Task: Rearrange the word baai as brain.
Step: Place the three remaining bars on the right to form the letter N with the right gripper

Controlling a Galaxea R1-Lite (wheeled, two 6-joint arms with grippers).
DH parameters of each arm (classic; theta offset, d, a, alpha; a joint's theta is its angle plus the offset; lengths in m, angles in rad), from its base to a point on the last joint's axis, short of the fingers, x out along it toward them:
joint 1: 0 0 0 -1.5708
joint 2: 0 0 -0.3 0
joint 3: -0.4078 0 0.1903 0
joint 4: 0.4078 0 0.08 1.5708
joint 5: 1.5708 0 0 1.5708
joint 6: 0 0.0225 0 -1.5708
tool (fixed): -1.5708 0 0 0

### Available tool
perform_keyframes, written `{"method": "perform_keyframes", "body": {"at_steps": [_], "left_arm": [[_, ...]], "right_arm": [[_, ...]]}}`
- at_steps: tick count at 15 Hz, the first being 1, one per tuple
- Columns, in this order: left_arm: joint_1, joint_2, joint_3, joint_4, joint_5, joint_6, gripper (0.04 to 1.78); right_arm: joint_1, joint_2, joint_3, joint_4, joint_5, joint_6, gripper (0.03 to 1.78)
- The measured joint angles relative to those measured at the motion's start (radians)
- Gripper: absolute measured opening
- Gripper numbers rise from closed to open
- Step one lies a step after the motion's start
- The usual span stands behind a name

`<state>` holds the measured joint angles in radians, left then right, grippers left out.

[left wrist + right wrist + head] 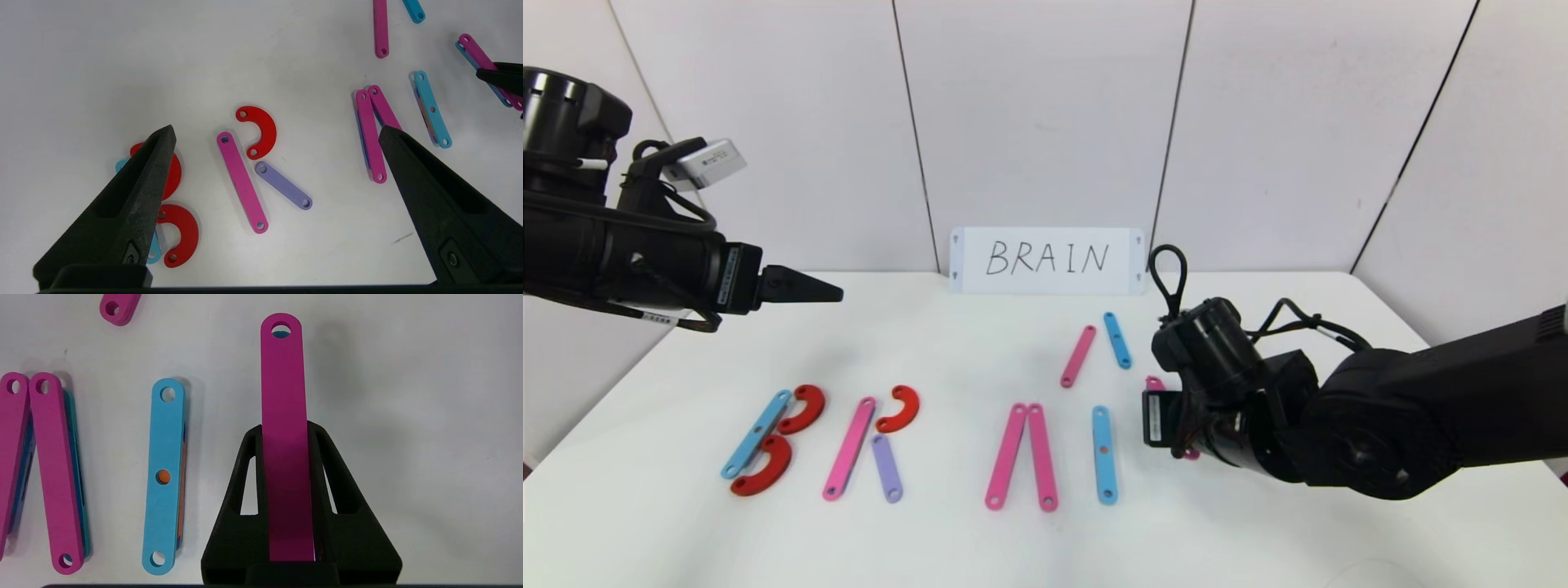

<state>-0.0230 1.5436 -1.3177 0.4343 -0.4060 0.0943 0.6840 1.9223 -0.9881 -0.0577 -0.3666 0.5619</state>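
R gripper [286,428] low over table [1258,531], right of blue I strip [1103,454], fingers pinching pink strip [284,416]; blue piece seems stacked beneath. L gripper [278,134] raised at left, fingers spread wide, nothing held. B [768,441], R [870,445], pink A legs [1021,467] laid in row. BRAIN card [1046,260] at back.

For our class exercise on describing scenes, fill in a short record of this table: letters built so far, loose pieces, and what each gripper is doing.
letters built: B, R, A without a crossbar, I
loose pieces: pink strip and blue strip behind the row
right gripper: shut on a pink strip, right of the I
left gripper: open, raised over the table's left side
reference card: reads BRAIN
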Motion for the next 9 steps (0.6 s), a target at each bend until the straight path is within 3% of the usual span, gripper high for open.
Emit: {"method": "perform_keyframes", "body": {"at_steps": [9], "left_arm": [[-0.001,0.000,0.001,0.000,0.000,0.000,1.73]], "right_arm": [[-0.002,0.054,0.003,-0.002,-0.004,0.015,0.30]]}}
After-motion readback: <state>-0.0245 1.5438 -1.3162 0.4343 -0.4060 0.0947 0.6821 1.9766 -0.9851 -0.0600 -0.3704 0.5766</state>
